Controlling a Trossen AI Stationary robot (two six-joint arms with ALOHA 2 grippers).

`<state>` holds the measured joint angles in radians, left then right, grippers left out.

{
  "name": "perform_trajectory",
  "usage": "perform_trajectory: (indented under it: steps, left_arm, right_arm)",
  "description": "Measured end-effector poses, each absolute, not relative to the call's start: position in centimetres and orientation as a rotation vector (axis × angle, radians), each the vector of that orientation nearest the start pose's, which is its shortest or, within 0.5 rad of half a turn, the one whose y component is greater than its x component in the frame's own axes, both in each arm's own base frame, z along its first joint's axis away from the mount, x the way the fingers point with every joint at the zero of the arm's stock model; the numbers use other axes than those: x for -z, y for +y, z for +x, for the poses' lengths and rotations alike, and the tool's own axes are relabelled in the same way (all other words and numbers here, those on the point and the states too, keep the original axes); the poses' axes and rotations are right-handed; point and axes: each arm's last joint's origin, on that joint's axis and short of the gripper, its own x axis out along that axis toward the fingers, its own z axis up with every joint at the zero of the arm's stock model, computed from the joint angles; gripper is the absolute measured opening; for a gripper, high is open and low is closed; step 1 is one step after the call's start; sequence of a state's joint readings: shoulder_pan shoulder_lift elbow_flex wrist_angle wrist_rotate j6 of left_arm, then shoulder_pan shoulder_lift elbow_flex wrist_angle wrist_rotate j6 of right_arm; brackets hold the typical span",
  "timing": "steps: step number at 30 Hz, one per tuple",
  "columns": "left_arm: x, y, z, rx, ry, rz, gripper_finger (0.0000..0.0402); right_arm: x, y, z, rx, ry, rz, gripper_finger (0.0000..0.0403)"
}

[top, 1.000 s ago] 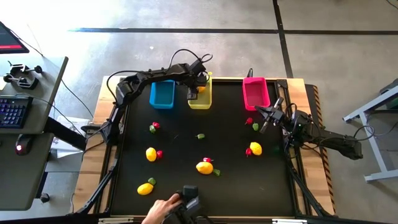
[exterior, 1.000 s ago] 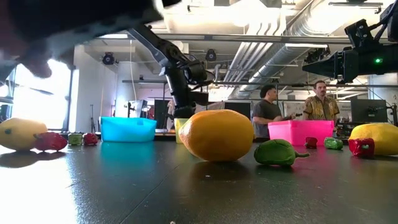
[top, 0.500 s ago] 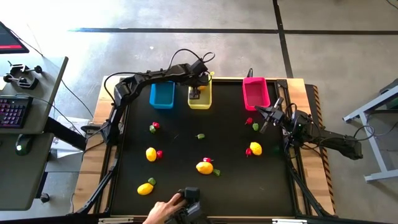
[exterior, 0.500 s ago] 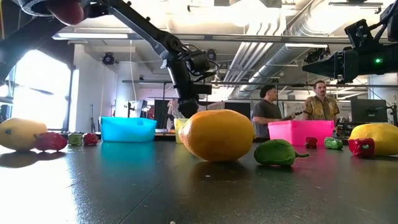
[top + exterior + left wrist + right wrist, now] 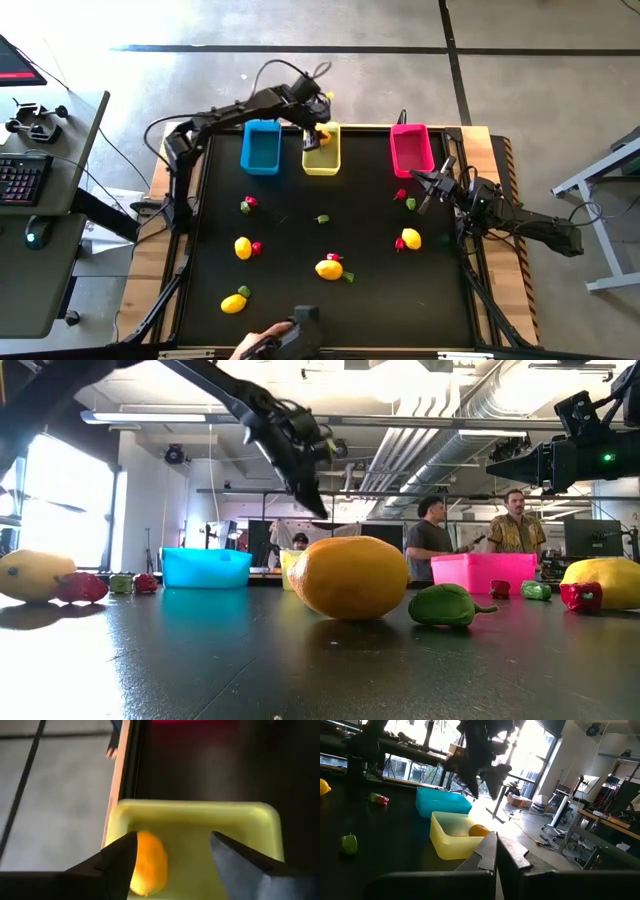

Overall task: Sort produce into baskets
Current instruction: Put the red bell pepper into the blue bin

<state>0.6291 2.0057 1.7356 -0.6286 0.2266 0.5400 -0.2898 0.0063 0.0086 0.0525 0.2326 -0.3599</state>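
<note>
My left gripper (image 5: 318, 116) hangs open above the far end of the yellow basket (image 5: 322, 156), touching nothing. A yellow-orange lemon (image 5: 149, 862) lies in that basket, below and between the fingers in the left wrist view. The blue basket (image 5: 261, 150) and the pink basket (image 5: 411, 150) stand on either side, along the far edge. My right gripper (image 5: 427, 190) is shut and empty at the right, near a red bit (image 5: 401, 194) and a green bit (image 5: 411, 203). More lemons (image 5: 329, 269), red bits and green bits lie scattered on the black mat.
Lemons lie at the near left (image 5: 234, 302), mid left (image 5: 243, 247) and right (image 5: 411, 238), each with small bits beside it. A person's hand (image 5: 262, 346) shows at the near edge by the low camera. People stand in the room beyond the table (image 5: 515, 525).
My left gripper has gone up out of the yellow basket and a little toward the far edge, tipping as it rose. The lemon stays in the basket. The person's hand at the near edge has drawn back.
</note>
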Motion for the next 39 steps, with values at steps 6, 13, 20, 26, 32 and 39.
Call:
perform_trajectory:
  steps: [6,13,20,26,32,39]
  left_arm:
    - [-26.6,23.6,34.9,-0.139,0.769,0.147,0.0183]
    - [-26.3,20.1,31.4,-0.191,0.608,0.189,0.0143]
    - [-26.3,15.7,27.0,-0.203,0.458,0.210,0.0113]
    - [-25.2,11.9,23.8,-0.179,0.346,0.211,0.0099]
    - [-22.8,9.0,21.3,-0.130,0.297,0.211,0.0092]
    - [-20.7,6.3,20.0,-0.034,0.326,0.206,0.0092]
  right_arm:
    - [-17.1,-3.4,9.1,0.527,0.040,-0.353,0.0000]
    - [-17.1,-3.4,9.1,0.527,0.040,-0.353,0.0000]
    - [-17.1,-3.4,9.1,0.526,0.040,-0.353,0.0000]
    - [-17.1,-3.4,9.1,0.527,0.040,-0.353,0.0000]
    - [-17.1,-3.4,9.1,0.527,0.039,-0.353,0.0000]
    - [-17.1,-3.3,9.1,0.502,0.037,-0.354,0.0000]
